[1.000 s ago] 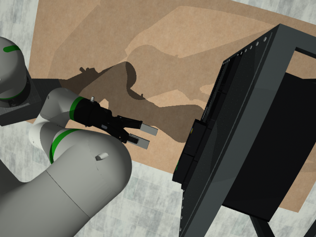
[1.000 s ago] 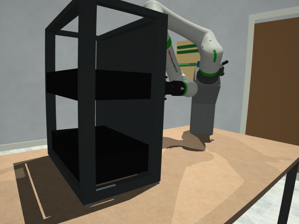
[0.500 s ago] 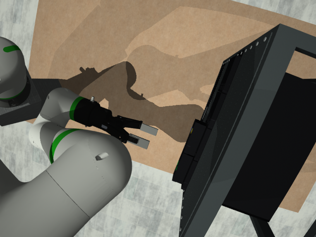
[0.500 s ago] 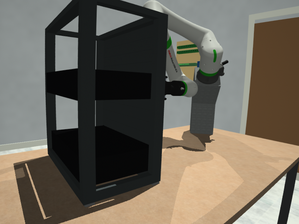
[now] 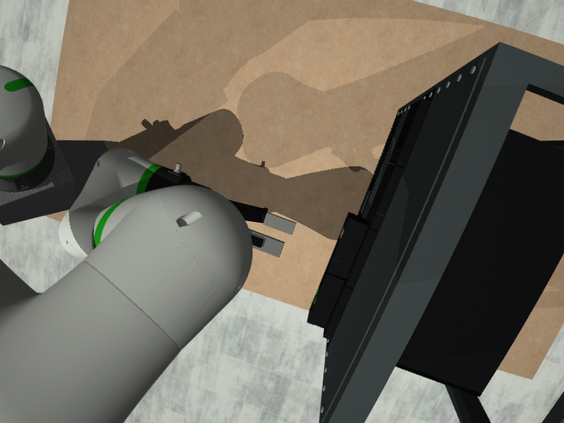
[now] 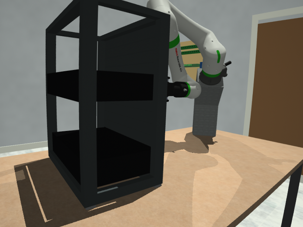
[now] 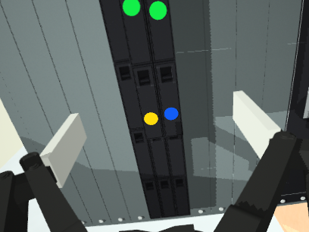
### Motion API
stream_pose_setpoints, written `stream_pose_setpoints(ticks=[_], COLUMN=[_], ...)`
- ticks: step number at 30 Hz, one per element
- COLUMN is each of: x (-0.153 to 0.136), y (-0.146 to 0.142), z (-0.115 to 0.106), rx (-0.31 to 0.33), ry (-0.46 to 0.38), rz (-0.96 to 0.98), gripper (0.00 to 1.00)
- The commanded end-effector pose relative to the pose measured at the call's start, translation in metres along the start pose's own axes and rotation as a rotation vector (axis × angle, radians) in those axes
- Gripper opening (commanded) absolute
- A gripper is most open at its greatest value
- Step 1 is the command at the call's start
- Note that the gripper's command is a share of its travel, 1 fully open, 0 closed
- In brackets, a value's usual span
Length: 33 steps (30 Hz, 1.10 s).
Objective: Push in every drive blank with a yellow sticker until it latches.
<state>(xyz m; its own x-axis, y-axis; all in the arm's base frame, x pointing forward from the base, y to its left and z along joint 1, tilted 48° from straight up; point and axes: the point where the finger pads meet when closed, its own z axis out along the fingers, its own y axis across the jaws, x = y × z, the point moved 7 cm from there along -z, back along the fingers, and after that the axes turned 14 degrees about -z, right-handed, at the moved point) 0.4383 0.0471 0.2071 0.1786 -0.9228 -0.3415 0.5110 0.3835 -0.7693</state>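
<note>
The dark rack (image 5: 437,218) (image 6: 88,102) (image 7: 68,76) stands on the table. In the wrist view its front shows a strip of black drive blanks. One blank carries a yellow sticker (image 7: 151,118), the one beside it a blue sticker (image 7: 171,113), and two blanks further along carry green stickers (image 7: 131,7) (image 7: 157,10). In the top view several blanks (image 5: 348,254) stick out of the rack front, and a sliver of yellow (image 5: 341,233) shows on one. My gripper (image 5: 278,236) (image 7: 156,115) is open and empty. It points at the rack front, a short way off it, roughly in line with the yellow-stickered blank.
The rack stands on a brown table (image 6: 220,171) (image 5: 182,68) whose front edge runs at the right of the exterior view. The robot's grey pedestal (image 6: 206,109) stands behind the rack. A door (image 6: 279,80) is at the far right.
</note>
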Motion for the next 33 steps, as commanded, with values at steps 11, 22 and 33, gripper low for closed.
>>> stream_pose_setpoints(ticks=[11, 22, 33], x=[-0.043, -0.045, -0.045], y=[-0.008, -0.009, -0.009], z=[0.040, 0.042, 0.042], rx=[-0.002, -0.001, -0.001], ry=[0.006, 0.006, 0.006], rz=[0.000, 0.000, 0.000], gripper=[1.00, 1.00, 1.00])
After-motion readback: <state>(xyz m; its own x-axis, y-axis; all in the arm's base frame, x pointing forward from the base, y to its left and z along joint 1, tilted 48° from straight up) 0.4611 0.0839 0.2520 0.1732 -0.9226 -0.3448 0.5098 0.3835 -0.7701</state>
